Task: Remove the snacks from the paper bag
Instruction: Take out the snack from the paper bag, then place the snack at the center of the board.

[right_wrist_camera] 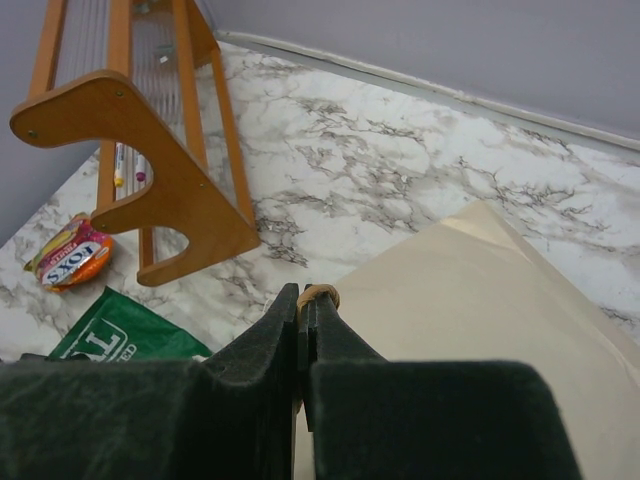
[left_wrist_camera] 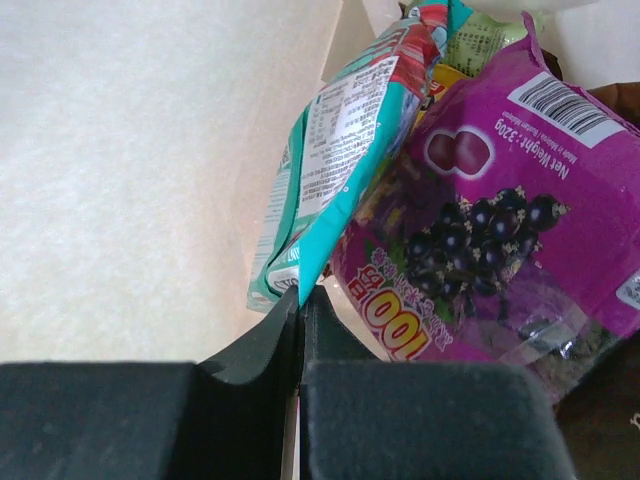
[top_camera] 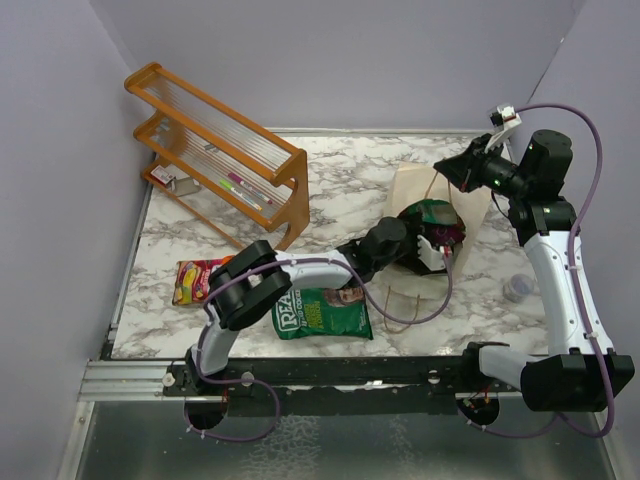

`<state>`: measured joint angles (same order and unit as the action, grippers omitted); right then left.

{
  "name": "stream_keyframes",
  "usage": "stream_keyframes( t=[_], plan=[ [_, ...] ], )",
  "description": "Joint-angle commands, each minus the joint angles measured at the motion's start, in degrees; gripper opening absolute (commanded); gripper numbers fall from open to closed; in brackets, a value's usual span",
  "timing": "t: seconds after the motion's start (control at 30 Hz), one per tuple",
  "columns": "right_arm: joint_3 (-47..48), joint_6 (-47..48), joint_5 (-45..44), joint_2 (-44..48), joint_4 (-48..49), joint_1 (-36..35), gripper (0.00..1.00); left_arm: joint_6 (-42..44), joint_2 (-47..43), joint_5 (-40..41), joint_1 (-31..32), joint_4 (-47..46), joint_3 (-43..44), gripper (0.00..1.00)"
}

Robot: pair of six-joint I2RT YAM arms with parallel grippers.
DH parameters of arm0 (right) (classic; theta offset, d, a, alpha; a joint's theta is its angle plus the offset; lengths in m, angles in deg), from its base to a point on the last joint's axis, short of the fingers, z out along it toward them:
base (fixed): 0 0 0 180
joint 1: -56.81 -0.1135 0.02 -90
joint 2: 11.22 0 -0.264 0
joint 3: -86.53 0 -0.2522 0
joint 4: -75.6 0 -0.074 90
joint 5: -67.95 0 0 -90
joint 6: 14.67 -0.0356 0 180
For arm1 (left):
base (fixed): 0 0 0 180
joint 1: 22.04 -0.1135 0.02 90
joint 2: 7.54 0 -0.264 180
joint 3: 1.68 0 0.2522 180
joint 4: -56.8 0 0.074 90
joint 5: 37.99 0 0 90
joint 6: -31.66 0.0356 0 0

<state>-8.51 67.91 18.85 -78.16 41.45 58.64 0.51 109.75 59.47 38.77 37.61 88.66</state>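
Purple packet (left_wrist_camera: 500, 230) cut off at right edge; teal packet (left_wrist_camera: 330, 170) corner hidden in left gripper (left_wrist_camera: 302, 300). Pens (top_camera: 243, 186) in rack (top_camera: 293, 175) too small to resolve.

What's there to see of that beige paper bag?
The paper bag is plain beige paper with thin brown string handles, one pinched in the right gripper. It rests on the marble table, open mouth toward the left arm. Inside, the left gripper pinches a teal packet beside a purple packet.

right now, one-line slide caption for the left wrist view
Left fingers pinch a teal packet by its corner inside the paper bag, a purple grape packet beside it.
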Motion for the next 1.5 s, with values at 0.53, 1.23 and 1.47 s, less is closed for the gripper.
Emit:
stream_keyframes(
  t=[0.53, 1.23, 1.47],
  plan=[
    [1.02, 1.62, -4.19, 0.58, 0.34, -0.15, 0.02, -35.60, -29.57, 9.35, 5.54, 28.04, -2.36, 0.00],
    [0.15, 1.95, -5.18, 0.15, 0.11, -0.16, 0.02, -84.49, -38.24, -0.45, 5.46, 84.84, 16.23, 0.00],
    [-0.31, 1.97, -5.45, 0.65, -0.01, -0.16, 0.02, -94.25, -35.51, -11.70, 0.88, 88.74, 10.39, 0.00]
  ],
)
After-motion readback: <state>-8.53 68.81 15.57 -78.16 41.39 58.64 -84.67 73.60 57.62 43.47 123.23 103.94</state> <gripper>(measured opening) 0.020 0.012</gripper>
